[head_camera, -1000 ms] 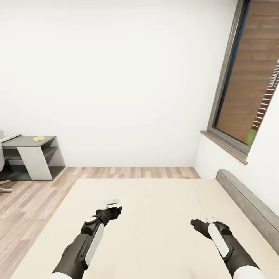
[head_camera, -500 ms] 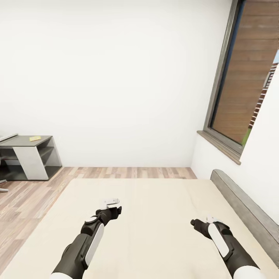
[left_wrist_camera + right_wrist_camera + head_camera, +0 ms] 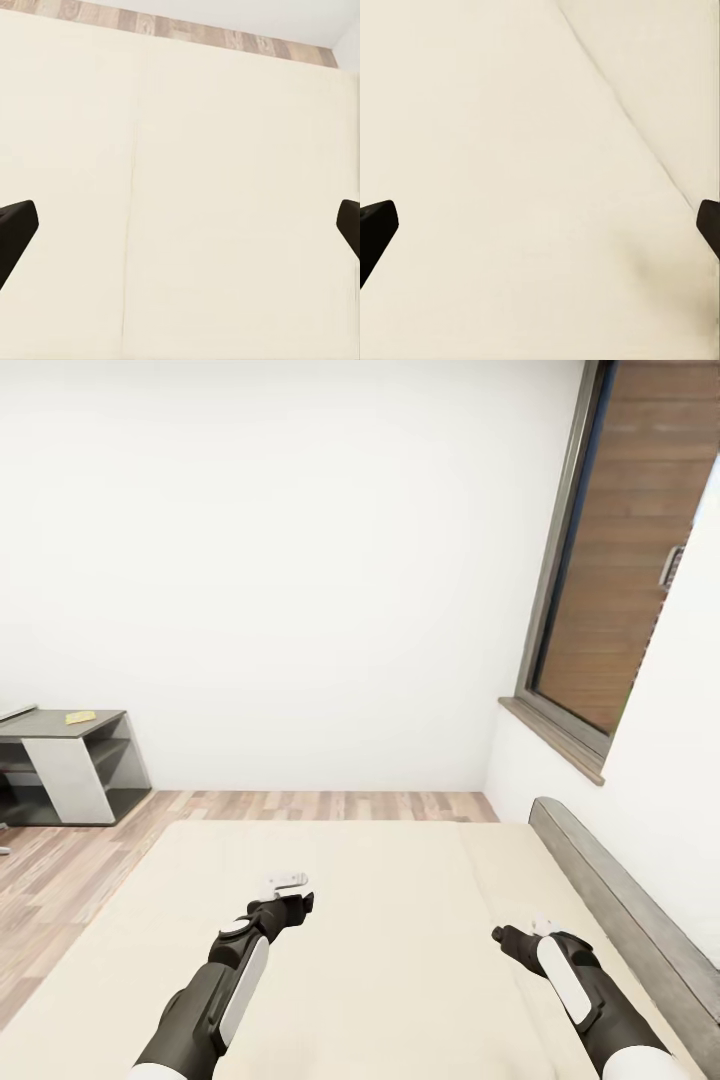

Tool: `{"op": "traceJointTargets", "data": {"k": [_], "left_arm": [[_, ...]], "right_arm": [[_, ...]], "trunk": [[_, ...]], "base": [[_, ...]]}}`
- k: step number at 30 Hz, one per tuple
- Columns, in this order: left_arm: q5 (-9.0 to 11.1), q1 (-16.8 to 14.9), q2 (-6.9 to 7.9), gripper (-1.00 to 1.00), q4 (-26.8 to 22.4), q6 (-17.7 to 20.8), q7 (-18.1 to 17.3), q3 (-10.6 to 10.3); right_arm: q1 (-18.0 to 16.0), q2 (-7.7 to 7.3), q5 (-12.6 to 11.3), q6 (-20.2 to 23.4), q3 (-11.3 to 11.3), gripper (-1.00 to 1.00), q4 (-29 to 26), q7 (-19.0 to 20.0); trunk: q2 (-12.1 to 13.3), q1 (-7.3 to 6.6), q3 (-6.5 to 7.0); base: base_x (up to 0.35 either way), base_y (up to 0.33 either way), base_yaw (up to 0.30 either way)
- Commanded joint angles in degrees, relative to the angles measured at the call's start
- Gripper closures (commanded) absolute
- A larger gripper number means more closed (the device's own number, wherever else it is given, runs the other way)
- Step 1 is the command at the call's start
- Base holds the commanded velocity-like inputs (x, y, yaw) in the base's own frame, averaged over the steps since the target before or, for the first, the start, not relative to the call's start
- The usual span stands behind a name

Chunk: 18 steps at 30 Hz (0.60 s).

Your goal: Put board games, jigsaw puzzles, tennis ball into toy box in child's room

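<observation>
View has swung right; both end effectors, left (image 3: pixel 300 901) and right (image 3: pixel 503 937), hover spread over the bed (image 3: pixel 400 960).

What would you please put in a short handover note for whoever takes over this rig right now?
Left gripper: open, empty, over the plain beige mattress of the bed.
Right gripper: open, empty, also over the mattress.
Things: the low grey headboard runs along the robot's right. The stretch of mattress in view carries no board games. A low dark grey-topped side cabinet stands far left with a small yellow item on top.
Done: nothing that can be confirmed here.
Left: find the toys and the toy box, then load them.
</observation>
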Motion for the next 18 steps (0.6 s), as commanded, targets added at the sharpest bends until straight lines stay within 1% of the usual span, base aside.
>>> {"op": "traceJointTargets", "data": {"k": [1, 18], "left_arm": [[0.61, -0.02, 0.02, -1.0, -0.08, 0.25, 0.51, -0.13], [0.61, -0.07, 0.02, -1.0, -0.09, 0.25, 0.51, -0.13]], "right_arm": [[-0.02, 0.0, -0.6, 0.15, 0.04, -1.0, -0.08, -0.46], [-0.03, 0.03, -0.61, 0.15, 0.06, -1.0, -0.08, -0.46]], "trunk": [[-0.09, 0.03, -0.07], [-0.09, 0.03, -0.07]], "base": [[0.0, -0.21, 0.0], [0.0, -0.211, 0.0]]}}
